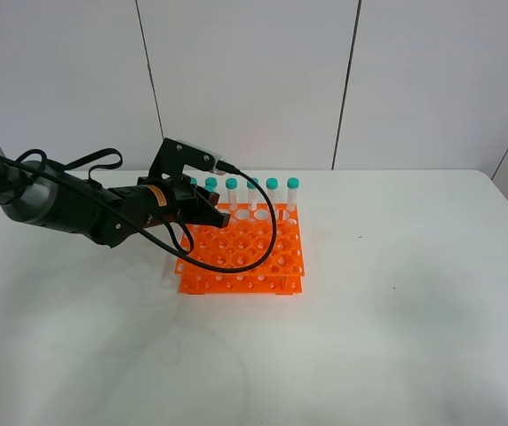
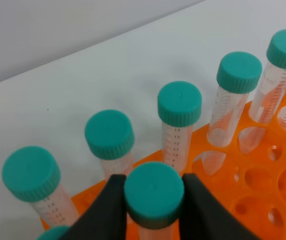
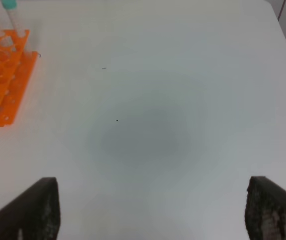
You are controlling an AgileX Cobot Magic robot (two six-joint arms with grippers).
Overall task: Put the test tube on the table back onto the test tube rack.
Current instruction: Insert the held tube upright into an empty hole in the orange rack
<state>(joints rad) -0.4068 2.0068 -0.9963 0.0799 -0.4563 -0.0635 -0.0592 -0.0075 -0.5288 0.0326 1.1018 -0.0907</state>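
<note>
My left gripper (image 2: pixel 153 210) pinches the tube (image 2: pixel 153 194) by its cap, upright over the rack (image 2: pixel 263 175), neighbours just beyond. Right gripper (image 3: pixel 153 210) is spread, idle. Risk: tip misses its hole, jams on the grid.

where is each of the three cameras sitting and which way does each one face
Exterior high: above the table, looking down at the test tube rack; the left arm shows.
Left wrist: behind the left gripper, facing the rack's capped tubes; its fingers clamp the test tube.
Right wrist: above bare table, looking down; open fingers show.
Shared: all three see the orange rack.
</note>
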